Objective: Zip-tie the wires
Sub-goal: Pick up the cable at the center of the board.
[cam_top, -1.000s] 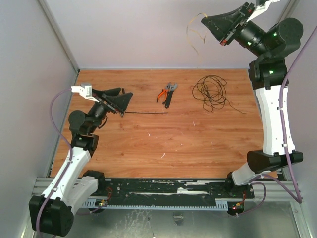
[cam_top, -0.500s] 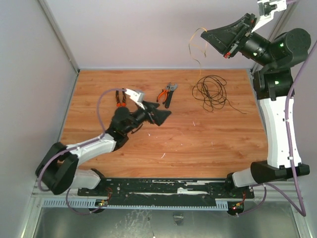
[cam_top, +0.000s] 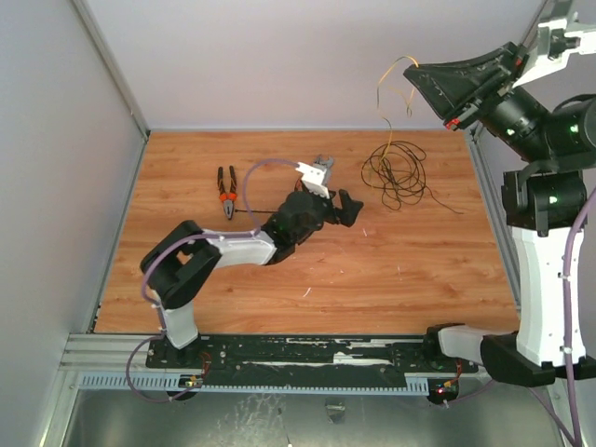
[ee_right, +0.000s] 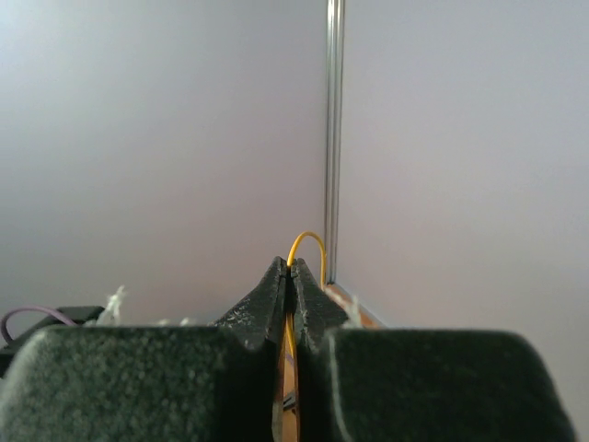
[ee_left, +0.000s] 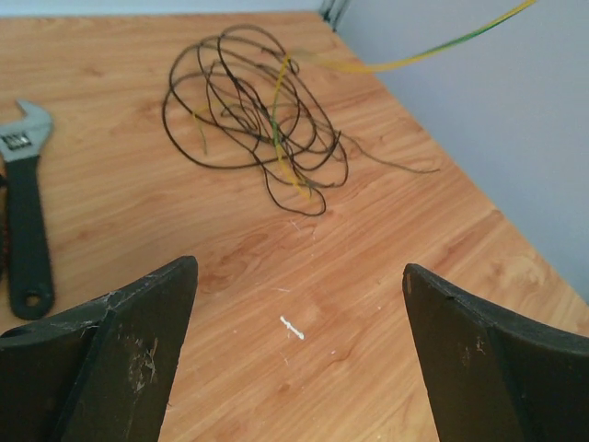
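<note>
a wood-grain tabletop (cam_top: 372, 270), orange-brown, boxed in by pale lilac-grey walls (cam_top: 261, 56) on three sides. thin metal strips (cam_top: 110, 67) run up the corners. an aluminium rail (cam_top: 298, 382) lines the near edge. light is soft, even.

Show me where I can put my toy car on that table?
The table between the open left gripper and the near edge is bare, and the far left corner beyond the pliers. Crowded: far middle to right, where wrench and wires sit close by that gripper.
</note>
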Motion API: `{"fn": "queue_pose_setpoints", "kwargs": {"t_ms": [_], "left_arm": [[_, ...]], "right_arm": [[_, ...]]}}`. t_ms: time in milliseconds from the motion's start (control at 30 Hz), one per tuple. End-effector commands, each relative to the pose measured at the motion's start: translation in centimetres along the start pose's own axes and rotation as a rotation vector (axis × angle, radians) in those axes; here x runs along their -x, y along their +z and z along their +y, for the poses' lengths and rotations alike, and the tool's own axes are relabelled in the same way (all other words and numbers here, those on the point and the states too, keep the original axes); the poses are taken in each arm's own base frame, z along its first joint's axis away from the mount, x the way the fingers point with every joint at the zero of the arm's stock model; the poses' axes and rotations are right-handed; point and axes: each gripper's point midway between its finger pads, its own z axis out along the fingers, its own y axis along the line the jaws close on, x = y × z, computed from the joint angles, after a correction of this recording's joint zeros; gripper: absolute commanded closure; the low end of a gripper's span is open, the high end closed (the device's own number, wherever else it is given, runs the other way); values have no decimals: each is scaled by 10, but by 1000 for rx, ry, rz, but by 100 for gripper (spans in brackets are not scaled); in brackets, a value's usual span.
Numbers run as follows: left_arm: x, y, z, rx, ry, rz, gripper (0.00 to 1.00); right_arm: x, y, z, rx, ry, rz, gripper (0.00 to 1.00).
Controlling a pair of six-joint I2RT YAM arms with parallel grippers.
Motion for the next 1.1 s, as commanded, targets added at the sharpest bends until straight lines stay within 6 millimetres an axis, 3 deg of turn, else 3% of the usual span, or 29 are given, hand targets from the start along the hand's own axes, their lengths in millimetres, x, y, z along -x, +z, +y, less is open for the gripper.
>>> {"fn": "queue_pose_setpoints", "kwargs": {"t_ms": [0,300,467,667,900,1067], "left_arm": [[-21,23,0,69,-12,12,2],[-41,61,-12,71,-113,49,2],[-50,75,-30,15,-127,59,2],[-69,93,-25,80,-192,90,2],[-75,117,-25,98,-199,65,2],[-80,132,-27,91,-203,61,24]], "right_arm": [[19,-8,13,-21,-43,-55,100],[28,-23,26,-55,-22,-94,100],[30,-26,33,-46,-24,-97,100],[35,-30,40,-41,-25,-108,100],[38,-36,48,-35,-18,-123,100],[39,-39,51,-41,-24,-123,100]]}}
